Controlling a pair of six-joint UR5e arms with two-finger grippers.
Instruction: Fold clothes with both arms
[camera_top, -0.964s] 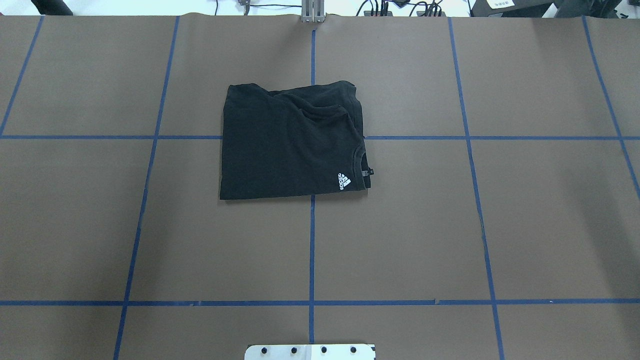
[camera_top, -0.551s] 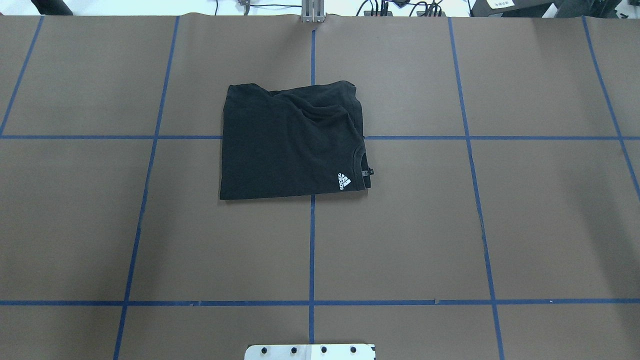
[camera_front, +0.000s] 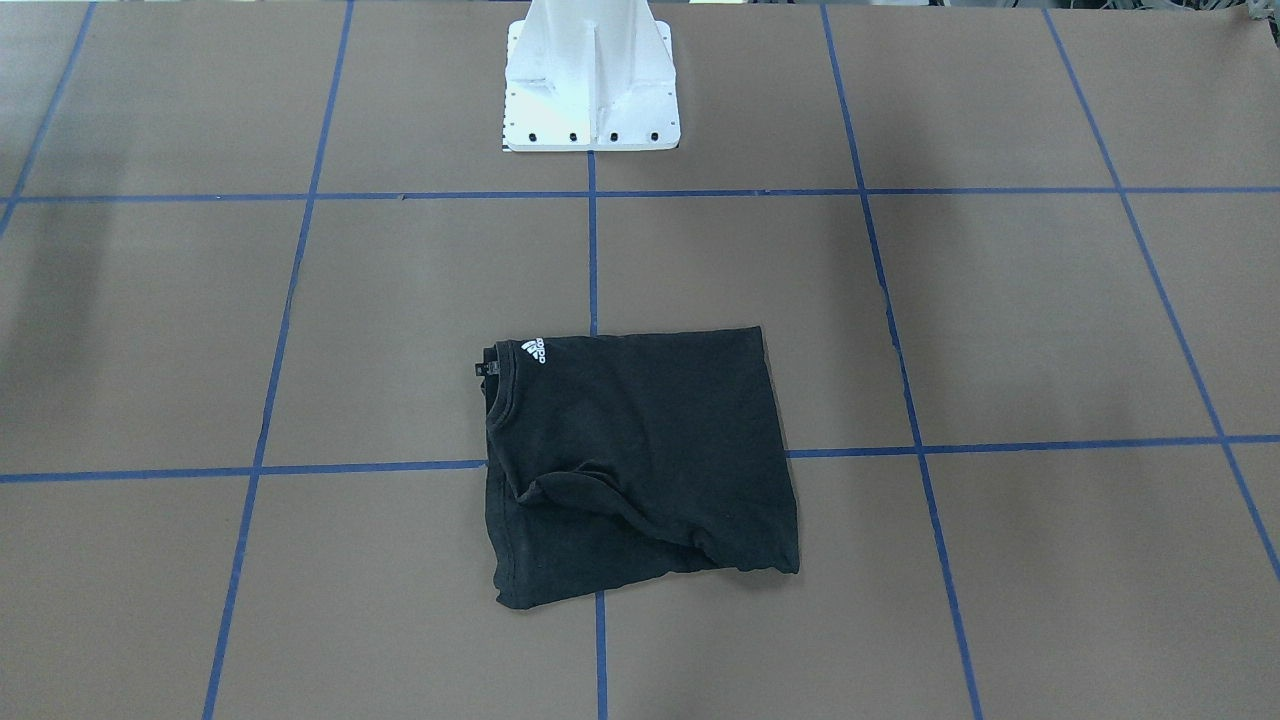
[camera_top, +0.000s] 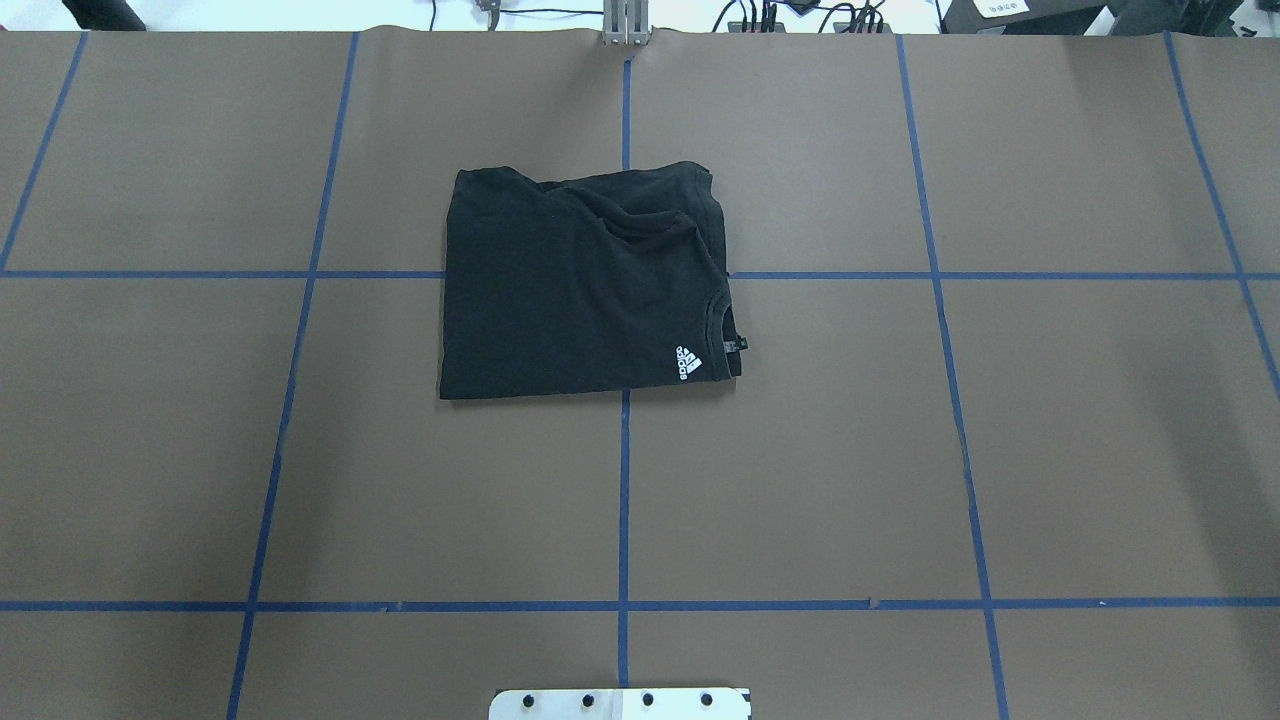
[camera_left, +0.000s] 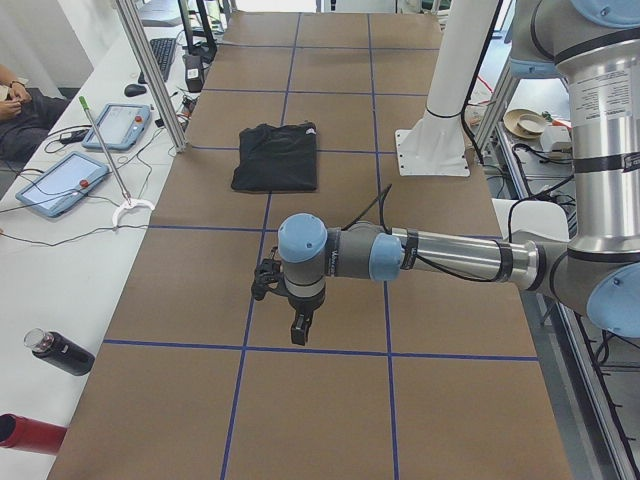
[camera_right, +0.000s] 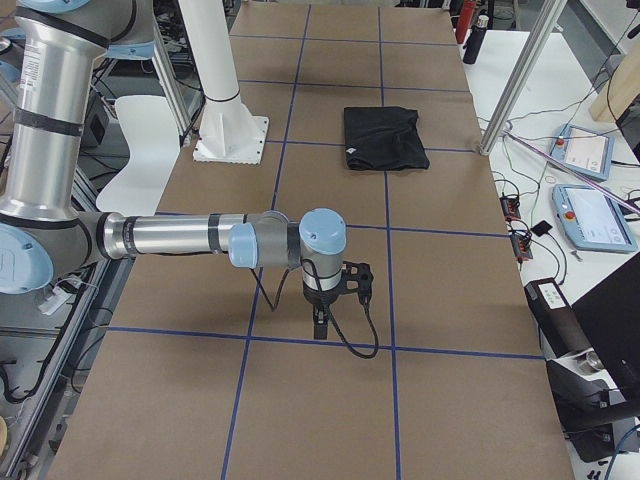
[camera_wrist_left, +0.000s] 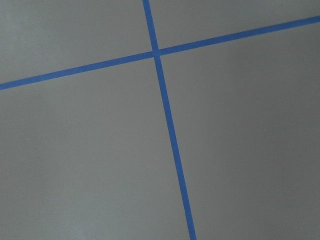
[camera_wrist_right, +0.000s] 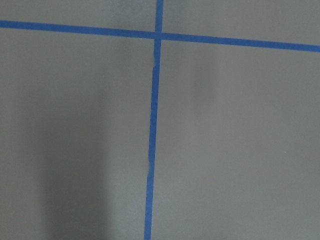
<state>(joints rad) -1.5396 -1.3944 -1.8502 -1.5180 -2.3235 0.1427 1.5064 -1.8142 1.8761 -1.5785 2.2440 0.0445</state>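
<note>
Black T-shirt ×1, folded | left arm ×1 | right arm ×1

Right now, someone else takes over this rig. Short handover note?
Left gripper: over bare table near the robot's left end, far from the shirt. It shows only in a side view, so I cannot tell if it is open or shut.
Right gripper: same at the robot's right end, cannot tell.
T-shirt: mid-table, folded into a compact rectangle across the blue tape lines, white logo at one corner, nothing holding it.
Done: the folds look made.
Left: probably only smoothing the rumpled far edge, if wanted.
</note>
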